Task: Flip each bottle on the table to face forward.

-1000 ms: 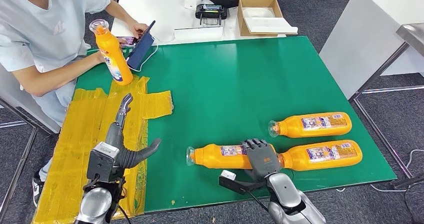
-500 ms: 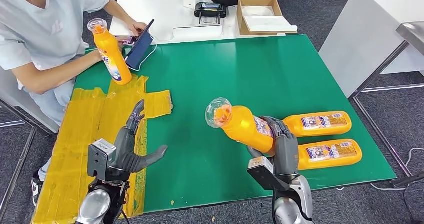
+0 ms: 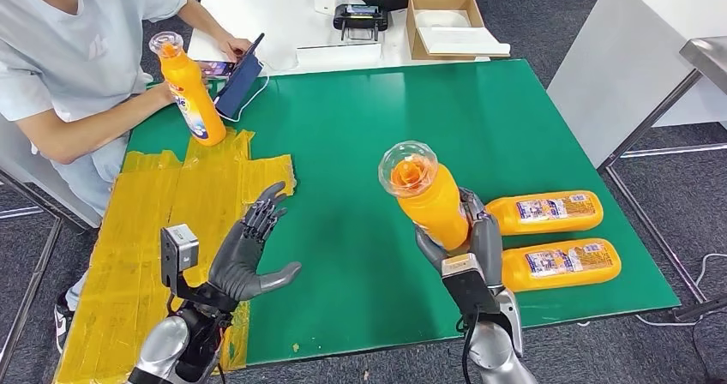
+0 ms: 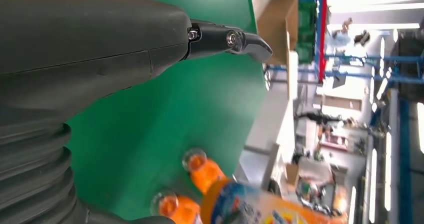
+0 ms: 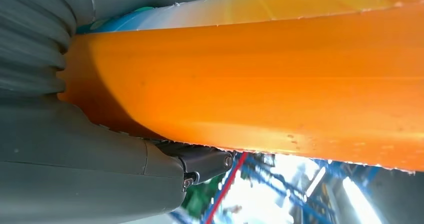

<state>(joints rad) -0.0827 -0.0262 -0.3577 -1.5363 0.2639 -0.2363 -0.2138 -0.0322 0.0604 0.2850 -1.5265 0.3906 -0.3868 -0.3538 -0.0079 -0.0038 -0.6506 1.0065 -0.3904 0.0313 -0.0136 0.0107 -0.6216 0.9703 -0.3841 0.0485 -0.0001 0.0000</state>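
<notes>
Up it comes: the right hand (image 3: pixel 474 245), fingers wrapped around the orange bottle (image 3: pixel 426 197), has swung it from flat on the green table (image 3: pixel 360 127) to nearly upright, while the left hand (image 3: pixel 244 251), fingers spread and holding nothing, moves sideways toward it.

Bottles (image 3: pixel 429 197): orange, clear caps, blue-and-white labels. Mat (image 3: pixel 377 118): green. Tape (image 3: pixel 163 230): yellow. Hands (image 3: pixel 249 251): dark grey. Box (image 3: pixel 446 26): brown. Table (image 3: pixel 283 15): white.
</notes>
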